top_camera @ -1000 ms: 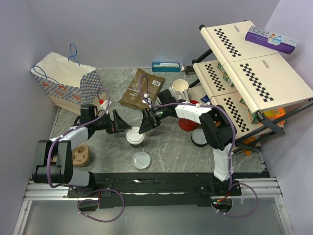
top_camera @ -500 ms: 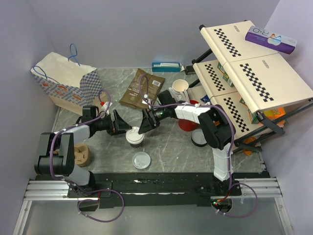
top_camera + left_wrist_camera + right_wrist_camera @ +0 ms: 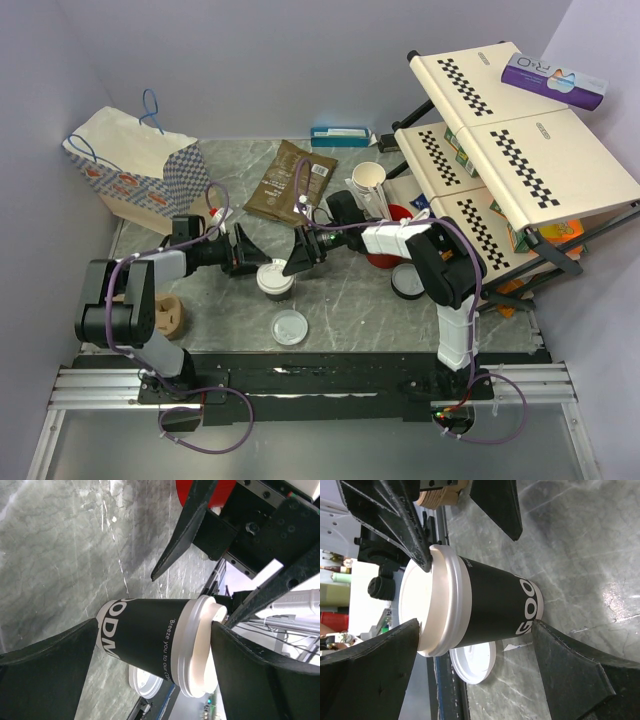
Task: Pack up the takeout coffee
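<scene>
On the desk (image 3: 340, 300), the left jaws and right jaws flank the coffee (image 3: 276, 280) from opposite sides. Both are spread wide, with the upright black cup between their tips, unpinched. A loose lid (image 3: 289, 327) lies just beside the coffee.

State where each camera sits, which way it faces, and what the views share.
Top external: above and behind the bases, looking down at the table; both the left gripper and right gripper show, flanking the takeout coffee.
Left wrist: faces the coffee between its own open fingers, right gripper's fingers beyond.
Right wrist: the reverse, left gripper's fingers beyond.
Shared: the coffee.
</scene>
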Available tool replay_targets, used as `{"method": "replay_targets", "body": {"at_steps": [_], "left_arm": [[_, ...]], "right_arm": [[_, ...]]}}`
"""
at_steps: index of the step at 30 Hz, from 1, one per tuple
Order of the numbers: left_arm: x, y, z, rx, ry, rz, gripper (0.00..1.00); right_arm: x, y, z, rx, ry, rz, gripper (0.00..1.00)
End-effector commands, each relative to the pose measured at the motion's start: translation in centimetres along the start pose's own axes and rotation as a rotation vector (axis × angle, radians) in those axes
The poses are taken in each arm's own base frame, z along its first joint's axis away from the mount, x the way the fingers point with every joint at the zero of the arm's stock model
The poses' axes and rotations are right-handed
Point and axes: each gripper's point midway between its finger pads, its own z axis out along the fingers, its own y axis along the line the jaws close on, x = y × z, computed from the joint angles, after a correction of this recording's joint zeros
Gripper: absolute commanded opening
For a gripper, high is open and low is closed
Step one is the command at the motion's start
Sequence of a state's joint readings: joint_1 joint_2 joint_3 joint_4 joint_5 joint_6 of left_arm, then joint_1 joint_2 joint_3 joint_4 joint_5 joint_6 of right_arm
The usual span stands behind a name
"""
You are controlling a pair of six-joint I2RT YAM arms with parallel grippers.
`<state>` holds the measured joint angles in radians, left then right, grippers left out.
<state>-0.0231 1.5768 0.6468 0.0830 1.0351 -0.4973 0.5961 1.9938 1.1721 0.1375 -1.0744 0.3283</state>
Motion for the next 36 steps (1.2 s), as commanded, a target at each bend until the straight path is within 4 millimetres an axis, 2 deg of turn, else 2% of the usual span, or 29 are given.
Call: {"method": "replay_targets", "body": {"at_steps": [1, 5, 7, 11, 14, 18, 21, 24, 25, 29, 36], "left_arm": [[2.8, 9.7, -0.6, -0.423, 0.005, -0.139, 0.95], [2.8, 10.6, -1.1, -0.464, -0.011, -0.17, 0.94], [2.8, 10.6, -1.1, -0.468, -0.019, -0.172, 0.94], [2.5, 9.5, -1.3, -0.39, -0.027, -0.129, 0.94], [2.6, 6.6, -1.0, -0.235, -0.005, -0.047, 0.95], [-0.2, 1.7, -1.2, -0.048, -0.083, 0.103, 0.99], [-2.4, -0.6, -1.6, -0.012, -0.139, 0.171, 0.99], [-3.3, -2.2, -2.1, 0.017, -0.151, 0.233, 0.99], [-3.0, -2.6, -2.2, 0.031, -0.139, 0.238, 0.99], [-2.4, -3.3, -2.4, 0.051, -0.11, 0.257, 0.99], [-1.1, -3.0, -2.8, 0.012, -0.084, 0.269, 0.99]], "right_arm": [[2.0, -5.0, 0.5, 0.224, 0.026, -0.006, 0.95], [1.4, -5.1, 0.2, 0.258, 0.02, -0.002, 0.95], [1.9, -5.4, -0.1, 0.299, 0.045, 0.038, 0.95], [2.0, -5.5, -0.5, 0.32, 0.057, 0.051, 0.95], [2.0, -4.8, -0.5, 0.3, 0.064, 0.046, 0.95], [1.3, -3.7, -0.6, 0.257, 0.052, 0.032, 0.95], [0.7, -2.8, -0.7, 0.215, 0.043, 0.02, 0.96], [-0.4, -1.6, -0.9, 0.163, 0.026, 0.004, 0.98], [-0.7, -1.4, -1.0, 0.154, 0.022, 0.0, 0.99], [-2.4, 0.3, -1.6, 0.119, 0.006, -0.047, 1.0], [-2.6, 2.1, -2.3, 0.077, 0.01, -0.072, 1.0]]}}
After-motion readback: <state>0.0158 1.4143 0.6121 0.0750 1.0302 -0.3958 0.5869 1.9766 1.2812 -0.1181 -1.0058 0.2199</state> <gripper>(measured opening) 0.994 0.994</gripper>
